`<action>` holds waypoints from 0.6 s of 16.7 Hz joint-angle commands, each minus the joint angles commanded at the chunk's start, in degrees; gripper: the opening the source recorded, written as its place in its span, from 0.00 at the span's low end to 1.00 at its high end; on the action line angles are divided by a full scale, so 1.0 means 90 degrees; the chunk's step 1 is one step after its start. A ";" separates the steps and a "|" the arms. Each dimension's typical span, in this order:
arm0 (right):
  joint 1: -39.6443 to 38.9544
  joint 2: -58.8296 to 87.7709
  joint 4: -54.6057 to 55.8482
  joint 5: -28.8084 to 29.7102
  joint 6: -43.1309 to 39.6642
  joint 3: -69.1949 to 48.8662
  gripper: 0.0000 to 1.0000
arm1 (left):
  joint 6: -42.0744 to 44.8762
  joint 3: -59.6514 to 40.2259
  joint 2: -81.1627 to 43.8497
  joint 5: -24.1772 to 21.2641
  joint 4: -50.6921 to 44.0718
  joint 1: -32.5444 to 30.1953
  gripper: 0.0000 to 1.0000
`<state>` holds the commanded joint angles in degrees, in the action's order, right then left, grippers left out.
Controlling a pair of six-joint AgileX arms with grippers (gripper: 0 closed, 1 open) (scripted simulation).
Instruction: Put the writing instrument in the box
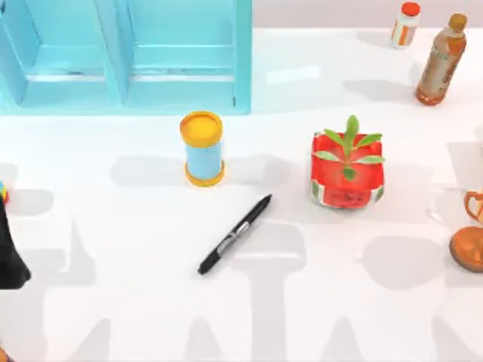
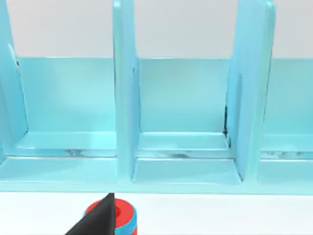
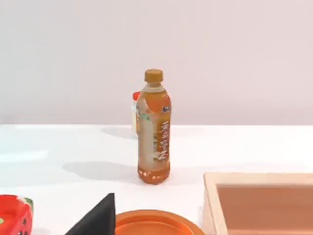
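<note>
The writing instrument, a slim black marker (image 1: 235,234) with a silver-grey band, lies flat and slanted on the white table near the middle, its pointed cap toward the upper right. The box (image 3: 259,200) is a tan open box seen low in the right wrist view, close to my right arm. A black part of my left gripper (image 2: 95,221) faces the teal shelf, and my left arm (image 1: 11,256) sits at the table's left edge. A black part of my right gripper (image 3: 98,218) shows above an orange plate. Both grippers are far from the marker.
A blue can with a yellow lid (image 1: 202,148) stands behind the marker, a red watermelon planter (image 1: 347,177) to its right. A teal shelf (image 1: 124,56) fills the back left. Two bottles (image 1: 441,60) stand back right. An orange plate (image 1: 468,245) is at the right edge.
</note>
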<state>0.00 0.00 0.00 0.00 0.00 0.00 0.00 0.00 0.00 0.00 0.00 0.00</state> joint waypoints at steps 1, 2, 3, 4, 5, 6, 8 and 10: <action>0.0000 0.0000 0.0000 0.0000 0.0000 0.0000 1.00 | 0.0000 0.0000 0.0000 0.0000 0.0000 0.0000 1.00; 0.0000 0.0000 0.0000 0.0000 0.0000 0.0000 1.00 | 0.0000 0.0000 0.0000 0.0000 0.0000 0.0000 1.00; -0.0022 0.0060 -0.0038 -0.0001 0.0028 -0.0036 1.00 | 0.0000 0.0000 0.0000 0.0000 0.0000 0.0000 1.00; -0.0066 0.0183 -0.0115 -0.0003 0.0087 -0.0111 1.00 | 0.0000 0.0000 0.0000 0.0000 0.0000 0.0000 1.00; -0.0131 0.0368 -0.0230 -0.0005 0.0177 -0.0227 1.00 | 0.0000 0.0000 0.0000 0.0000 0.0000 0.0000 1.00; -0.0214 0.0614 -0.0381 -0.0006 0.0298 -0.0383 1.00 | 0.0000 0.0000 0.0000 0.0000 0.0000 0.0000 1.00; -0.0438 0.1291 -0.0785 -0.0004 0.0646 -0.0835 1.00 | 0.0000 0.0000 0.0000 0.0000 0.0000 0.0000 1.00; -0.0715 0.2138 -0.1279 0.0000 0.1103 -0.1441 1.00 | 0.0000 0.0000 0.0000 0.0000 0.0000 0.0000 1.00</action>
<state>-6.44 19.24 -11.51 0.00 9.93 -12.97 0.00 0.00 0.00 0.00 0.00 0.00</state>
